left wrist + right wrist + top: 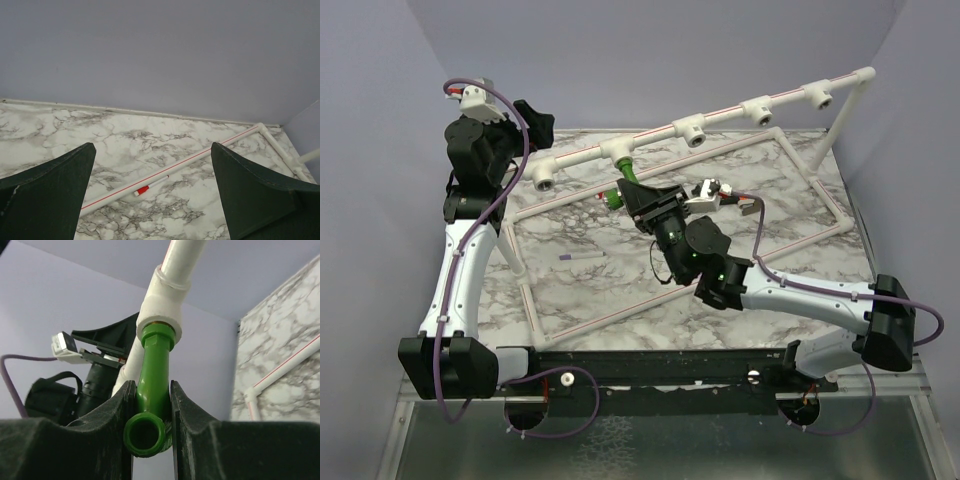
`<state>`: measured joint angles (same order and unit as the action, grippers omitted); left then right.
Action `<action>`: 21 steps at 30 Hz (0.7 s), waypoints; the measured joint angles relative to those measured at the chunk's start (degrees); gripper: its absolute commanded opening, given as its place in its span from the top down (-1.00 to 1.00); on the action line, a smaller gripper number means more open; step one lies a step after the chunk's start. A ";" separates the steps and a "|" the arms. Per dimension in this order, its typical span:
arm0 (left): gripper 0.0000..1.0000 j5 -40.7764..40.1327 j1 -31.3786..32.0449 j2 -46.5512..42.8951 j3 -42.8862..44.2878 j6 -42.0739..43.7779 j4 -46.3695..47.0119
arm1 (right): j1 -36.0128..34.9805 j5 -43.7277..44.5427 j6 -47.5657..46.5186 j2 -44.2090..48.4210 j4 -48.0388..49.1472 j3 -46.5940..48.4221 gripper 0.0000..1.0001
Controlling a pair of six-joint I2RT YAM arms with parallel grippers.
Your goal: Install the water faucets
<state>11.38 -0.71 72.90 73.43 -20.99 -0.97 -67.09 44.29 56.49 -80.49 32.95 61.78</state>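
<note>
From overhead behind the near edge, looks down on the whole table and pipe frame. From the left wrist, faces low across the table toward the back wall, sharing the frame's red-striped pipe. From the right wrist, peers up, very near the water faucet.

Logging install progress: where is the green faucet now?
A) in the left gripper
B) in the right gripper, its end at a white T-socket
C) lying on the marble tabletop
B: the right gripper is shut on the green faucet, whose hex end meets the white T-socket; the left gripper is open, empty.
</note>
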 measured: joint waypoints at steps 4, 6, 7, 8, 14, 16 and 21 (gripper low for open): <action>-0.98 0.07 0.09 -0.11 0.00 -0.04 -0.42 | 0.11 -0.02 10.95 0.63 -3.34 0.17 0.98; -0.98 0.15 0.09 -0.11 0.00 -0.04 -0.42 | 0.24 -0.07 15.89 0.70 -4.24 0.17 0.99; -0.98 0.20 0.09 -0.11 0.00 -0.07 -0.42 | 0.31 -0.11 18.36 0.72 -4.61 0.17 0.99; -0.98 0.22 0.09 -0.11 0.00 -0.11 -0.42 | 0.33 -0.17 20.31 0.76 -4.87 0.17 0.99; -0.98 0.22 0.07 -0.11 0.00 -0.24 -0.39 | 0.61 -1.14 28.87 0.79 -6.05 0.17 0.99; -0.98 0.22 0.07 -0.11 0.00 -0.24 -0.37 | 0.79 -1.64 31.06 0.79 -6.45 0.17 0.97; -0.98 0.22 0.02 -0.09 0.00 -0.24 -0.37 | 1.07 -2.51 34.03 1.09 -7.58 0.17 0.66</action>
<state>11.60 -0.69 72.82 73.43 -21.23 -1.34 -66.02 41.78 90.52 -79.40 25.36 61.95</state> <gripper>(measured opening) 0.988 0.317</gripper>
